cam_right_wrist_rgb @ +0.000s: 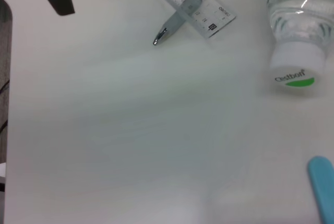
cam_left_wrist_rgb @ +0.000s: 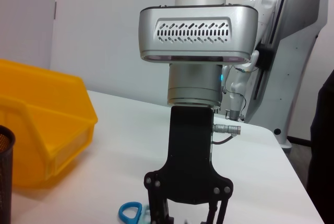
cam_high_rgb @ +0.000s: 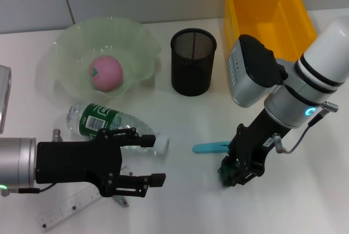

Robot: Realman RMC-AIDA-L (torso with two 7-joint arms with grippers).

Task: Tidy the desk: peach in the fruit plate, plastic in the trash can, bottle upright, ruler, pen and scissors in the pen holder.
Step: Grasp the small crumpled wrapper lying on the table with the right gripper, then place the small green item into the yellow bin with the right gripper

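Observation:
A pink peach (cam_high_rgb: 106, 73) lies in the pale green fruit plate (cam_high_rgb: 71, 37). In front of it, a clear bottle (cam_high_rgb: 106, 122) with a green label lies on its side, white cap (cam_right_wrist_rgb: 295, 67) toward the table's middle. My left gripper (cam_high_rgb: 154, 159) hovers open just in front of the bottle, holding nothing. The ruler (cam_high_rgb: 68, 210) lies near the front edge with the pen (cam_right_wrist_rgb: 175, 23) across it. My right gripper (cam_high_rgb: 233, 175) is down at the table over one end of the blue-handled scissors (cam_high_rgb: 210, 148). The black mesh pen holder (cam_high_rgb: 193, 62) stands behind. The plastic is at my right gripper's fingers.
A yellow bin (cam_high_rgb: 267, 13) stands at the back right, next to the pen holder. White table surface shows between the two grippers and around the scissors' handle (cam_left_wrist_rgb: 129, 212).

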